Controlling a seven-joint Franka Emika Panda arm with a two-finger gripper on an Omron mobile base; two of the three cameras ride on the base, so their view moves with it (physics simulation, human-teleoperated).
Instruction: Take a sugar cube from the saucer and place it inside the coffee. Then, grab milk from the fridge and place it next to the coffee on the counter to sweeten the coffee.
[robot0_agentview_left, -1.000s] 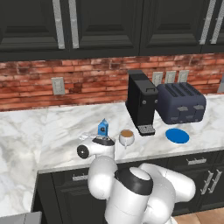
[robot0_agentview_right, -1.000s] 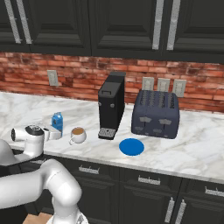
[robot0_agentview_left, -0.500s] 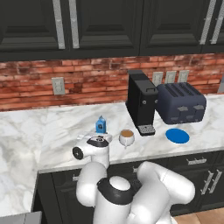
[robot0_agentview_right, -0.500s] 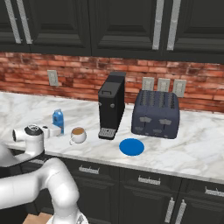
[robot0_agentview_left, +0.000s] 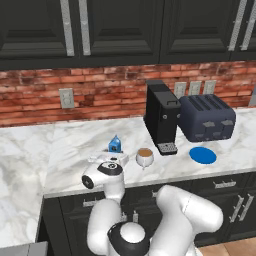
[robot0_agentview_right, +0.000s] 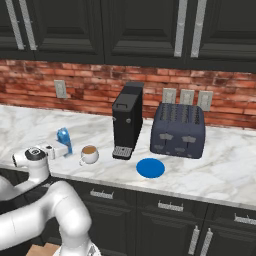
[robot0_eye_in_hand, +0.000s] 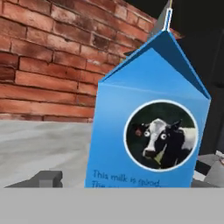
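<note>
Milk carton (robot0_agentview_left: 115, 144) tilted on the marble counter (robot0_agentview_left: 65, 145), just left of and slightly behind the coffee cup (robot0_agentview_left: 144, 157); cup sitting near the counter's front edge, holding brown liquid, handle turned toward the front; no sugar cube discernible on the coffee's surface. Blue saucer (robot0_agentview_left: 203, 155) lying flat and bare further right, in front of the dark toaster (robot0_agentview_left: 207, 117); black coffee machine (robot0_agentview_left: 161, 117) rising between cup and toaster, against the brick wall. Gripper (robot0_agentview_left: 102, 159) hovering at the carton's near side, pointing toward it; in the hand view the carton (robot0_eye_in_hand: 148, 127) looming very close, its round cow label facing the camera, with one dark fingertip (robot0_eye_in_hand: 43, 179) showing low at the left, apart from the carton's side. Jaws looking spread wider than the carton and not pressing on it; nothing seeming to be gripped, though the right tip's contact being hard to judge. Black cabinets closing off the space above and below.
</note>
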